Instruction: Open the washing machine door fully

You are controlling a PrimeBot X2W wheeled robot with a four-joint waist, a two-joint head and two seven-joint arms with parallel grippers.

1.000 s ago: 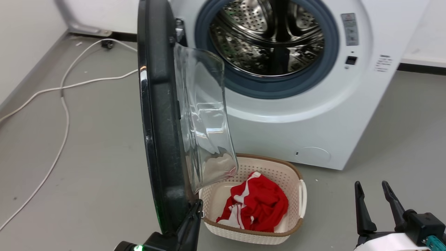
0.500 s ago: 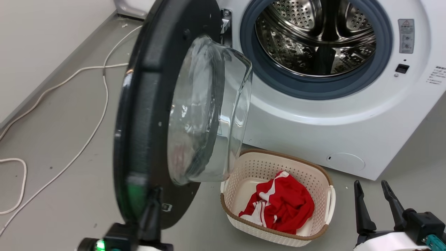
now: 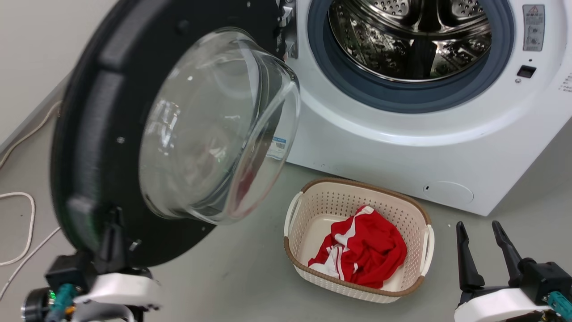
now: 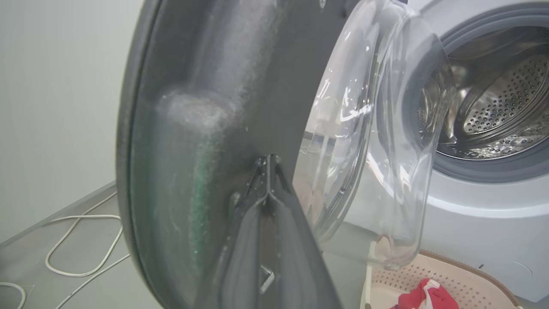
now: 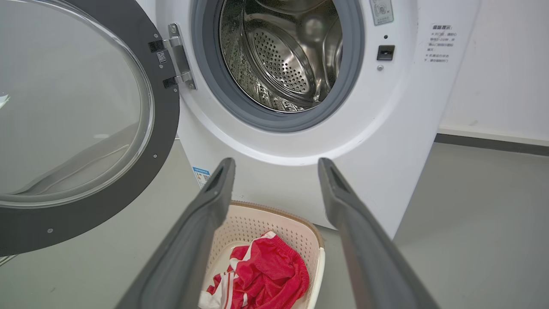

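The door (image 3: 89,134) stands swung out left of the machine (image 3: 402,147), well past halfway. The left gripper (image 4: 268,171), fingers pressed together, bears on its inner face; it should push along the hinge (image 5: 178,56) arc without slipping off. The right gripper (image 3: 485,237) waits, spread.

the washing machine door (image 3: 103,112) stands open at the left of the washing machine (image 3: 402,147). a basket (image 3: 357,185) sits on the floor (image 3: 250,277) before the machine, a garment (image 3: 362,255) in it. the right pincer (image 3: 485,255) is right of the basket; a cable (image 3: 32,208) lies far left.
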